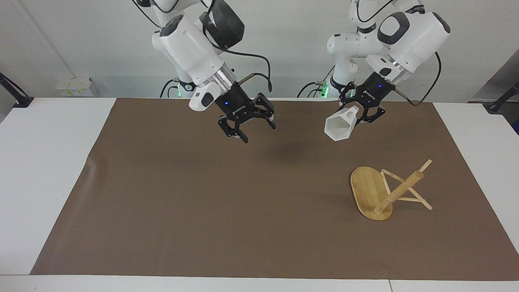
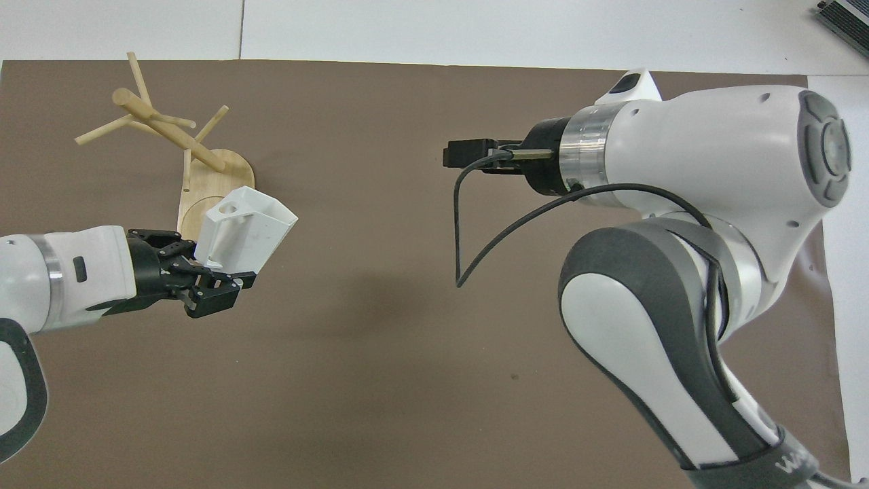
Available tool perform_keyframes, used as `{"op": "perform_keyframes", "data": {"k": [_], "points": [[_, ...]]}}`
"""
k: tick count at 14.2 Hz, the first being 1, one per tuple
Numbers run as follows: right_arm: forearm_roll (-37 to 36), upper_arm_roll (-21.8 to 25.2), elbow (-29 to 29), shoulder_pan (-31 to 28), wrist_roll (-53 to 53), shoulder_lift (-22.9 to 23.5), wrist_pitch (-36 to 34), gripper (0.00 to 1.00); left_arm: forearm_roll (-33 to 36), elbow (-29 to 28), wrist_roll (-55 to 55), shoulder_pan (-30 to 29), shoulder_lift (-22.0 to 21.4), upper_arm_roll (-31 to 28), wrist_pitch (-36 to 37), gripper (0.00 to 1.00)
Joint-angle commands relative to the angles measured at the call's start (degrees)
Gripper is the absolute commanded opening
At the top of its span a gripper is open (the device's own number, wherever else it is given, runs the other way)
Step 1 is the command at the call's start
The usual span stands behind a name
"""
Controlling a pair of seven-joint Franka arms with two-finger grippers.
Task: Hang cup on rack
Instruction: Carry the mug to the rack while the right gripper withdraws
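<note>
Left end effector [image 1: 362,114] gripping cup [image 1: 339,125], handle [image 2: 229,208] overhead-only

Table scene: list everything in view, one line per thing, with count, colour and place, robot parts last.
cup: one, white, in the air over the mat, near the rack, held by the left claw.
rack: one, light bamboo, upright on the mat at the left arm's end of the table, post and pegs slanting off its base.
mat: one, brown, spread over most of the table.
table: one, white, showing around the mat's edges.
left claw: one, black, shut on the cup near its handle, raised over the mat.
right claw: one, black, open and empty, raised over the mat nearer the right arm's end.
</note>
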State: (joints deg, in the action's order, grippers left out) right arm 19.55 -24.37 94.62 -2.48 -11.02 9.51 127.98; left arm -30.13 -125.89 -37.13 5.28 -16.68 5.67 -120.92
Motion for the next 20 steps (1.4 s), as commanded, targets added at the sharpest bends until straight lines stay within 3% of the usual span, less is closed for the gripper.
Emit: {"op": "perform_keyframes", "data": {"k": [1, 4, 6, 9, 12, 17, 20], "points": [[-6.79, 5.63, 1.80, -0.33, 0.74, -1.43, -1.50, 1.00, 8.20, 0.81, 10.20, 0.69, 1.73, 0.22, -2.74, 0.00], [-11.44, 13.36, 2.06, -0.33, 1.79, -2.13, -6.68, 1.00, 11.32, 1.78, 14.10, 1.31, 5.15, 0.92, -5.71, 0.00], [-18.03, 17.24, 2.06, -0.42, 8.44, -2.31, -8.96, 1.00, 11.23, 3.18, 14.37, 1.14, 7.26, 0.92, -8.70, 0.00], [-19.20, 23.39, 1.89, -0.33, 14.18, -2.83, -13.53, 1.00, 11.23, 7.21, 15.34, 0.43, 12.00, 0.92, -11.27, 0.00], [-21.12, 26.65, 1.54, -0.33, 18.48, -3.62, -16.09, 1.00, 10.96, 11.97, 17.08, 0.25, 16.32, 0.57, -11.62, 0.00], [-21.66, 28.59, 0.84, -0.42, 20.34, -6.08, -18.64, 1.00, 10.35, 12.24, 21.75, -0.62, 19.57, 0.66, -18.12, 0.00], [-21.58, 29.29, -1.44, -0.42, 20.25, -6.35, -22.85, 1.00, 4.75, 12.07, 21.84, -1.41, 20.37, 0.66, -18.39, 0.00]]}}
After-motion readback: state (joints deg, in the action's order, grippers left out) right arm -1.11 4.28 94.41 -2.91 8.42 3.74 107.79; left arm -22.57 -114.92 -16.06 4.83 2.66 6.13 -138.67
